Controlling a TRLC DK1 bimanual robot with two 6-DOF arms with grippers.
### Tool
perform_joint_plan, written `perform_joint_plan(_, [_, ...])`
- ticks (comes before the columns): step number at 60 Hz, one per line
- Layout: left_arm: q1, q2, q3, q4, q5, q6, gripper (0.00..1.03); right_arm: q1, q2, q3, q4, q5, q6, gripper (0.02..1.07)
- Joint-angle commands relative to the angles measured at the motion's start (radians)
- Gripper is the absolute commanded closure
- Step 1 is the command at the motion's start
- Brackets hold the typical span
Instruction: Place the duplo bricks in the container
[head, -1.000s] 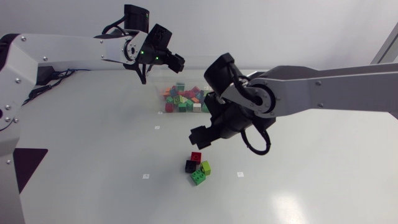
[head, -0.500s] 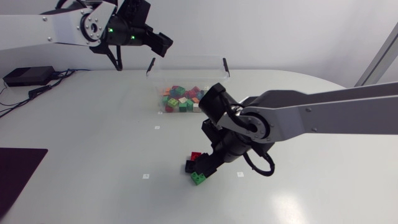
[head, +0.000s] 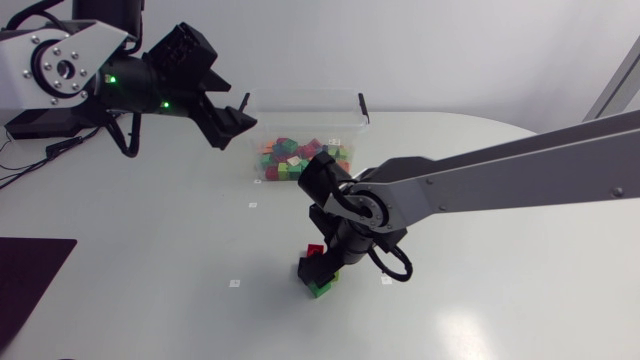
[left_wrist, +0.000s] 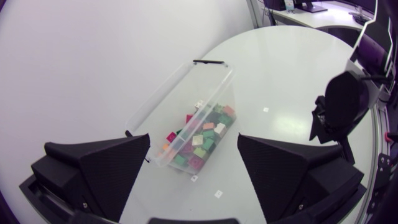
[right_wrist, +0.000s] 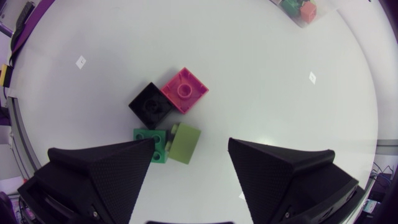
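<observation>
White table (head: 150, 260), small pale square marks (head: 252, 205), perhaps stickers

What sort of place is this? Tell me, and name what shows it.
Most likely a robotics lab or test bench: a left arm and a right arm over a plain white table, a clear container of coloured bricks, and a few loose bricks set out nearby.

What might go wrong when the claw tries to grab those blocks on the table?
1. The four bricks sit bunched together: the lime brick is snug against the green brick, with the black brick and pink brick just ahead. The right claw, open over them, might pinch two or knock the neighbours away.
2. The left claw hangs open near the container, so the arms might bump when a brick is carried over.
</observation>
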Motion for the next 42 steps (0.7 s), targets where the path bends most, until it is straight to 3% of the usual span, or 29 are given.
perform_joint_plan(1, [0.005, -0.041, -0.057, -0.014, 0.010, 0.064, 0.05, 0.015, 0.031, 0.031, -0.001, 0.014, -0.011, 0.22])
perform_joint_plan(29, [-0.005, -0.101, -0.175, -0.039, 0.029, 0.142, 0.06, -0.017, 0.063, 0.040, -0.004, 0.037, -0.006, 0.25])
perform_joint_plan(42, [-0.047, -0.102, -0.207, -0.076, 0.030, 0.191, 0.06, -0.025, 0.059, 0.013, -0.001, 0.038, -0.006, 0.25])
